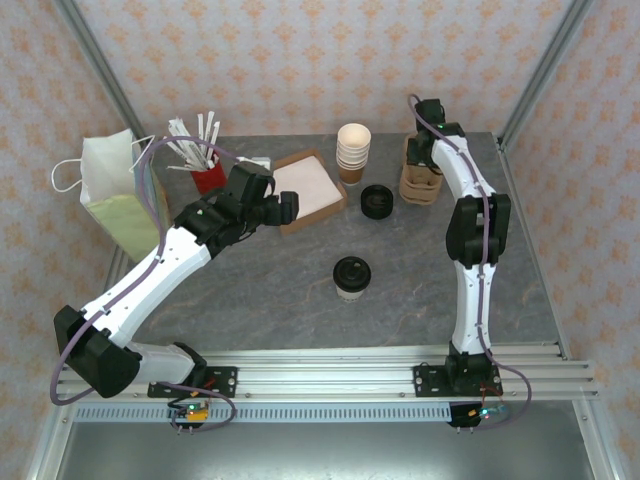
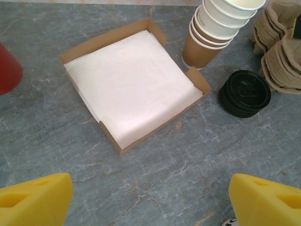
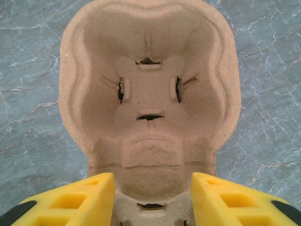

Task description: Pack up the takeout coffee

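Top view: takeout coffee (image 1: 351,277) seen upright on table, on near side of napkin tray (image 1: 312,190), well apart, untouched. Paper wall judged light and crushable, lid slick, so hold best taken gently on cup body below lid. Left gripper (image 1: 287,208) held high at tray's left edge. Right arm stretched far to right of tray, right gripper (image 1: 423,152) over carrier stack (image 1: 420,180).

Left wrist view: left fingers (image 2: 35,200) spread wide, nothing held, tray ahead.

Right wrist view: right fingers (image 3: 70,202) parted, poised over top carrier, not clamped.
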Controlling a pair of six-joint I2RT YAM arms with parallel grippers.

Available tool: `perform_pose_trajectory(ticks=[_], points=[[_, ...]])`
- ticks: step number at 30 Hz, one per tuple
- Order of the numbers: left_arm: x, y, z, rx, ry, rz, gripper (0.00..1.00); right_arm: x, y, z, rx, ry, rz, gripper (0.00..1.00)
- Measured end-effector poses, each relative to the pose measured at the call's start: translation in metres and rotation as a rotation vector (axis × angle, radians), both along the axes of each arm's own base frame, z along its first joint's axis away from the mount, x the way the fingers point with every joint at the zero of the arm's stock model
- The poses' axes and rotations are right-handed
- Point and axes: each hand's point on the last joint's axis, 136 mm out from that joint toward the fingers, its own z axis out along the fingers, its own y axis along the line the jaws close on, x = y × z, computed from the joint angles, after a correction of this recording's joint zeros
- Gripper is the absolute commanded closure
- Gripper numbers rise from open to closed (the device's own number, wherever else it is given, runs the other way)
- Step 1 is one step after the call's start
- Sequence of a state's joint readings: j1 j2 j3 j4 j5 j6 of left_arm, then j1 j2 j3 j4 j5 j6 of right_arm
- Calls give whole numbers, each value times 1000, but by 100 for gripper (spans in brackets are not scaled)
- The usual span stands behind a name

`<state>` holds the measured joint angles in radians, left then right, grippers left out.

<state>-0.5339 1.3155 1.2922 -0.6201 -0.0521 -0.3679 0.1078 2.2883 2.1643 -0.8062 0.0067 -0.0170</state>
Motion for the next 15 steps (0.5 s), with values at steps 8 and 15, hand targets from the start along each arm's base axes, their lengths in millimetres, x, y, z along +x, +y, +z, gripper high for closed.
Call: perform_pose_trajectory(ticks=[8, 15], points=[[0, 0, -2, 3, 4, 0, 13, 7, 1, -6, -6, 6, 9, 54], [0, 0, -2, 3, 4, 0, 13, 5, 0, -11, -10, 21, 11, 53]])
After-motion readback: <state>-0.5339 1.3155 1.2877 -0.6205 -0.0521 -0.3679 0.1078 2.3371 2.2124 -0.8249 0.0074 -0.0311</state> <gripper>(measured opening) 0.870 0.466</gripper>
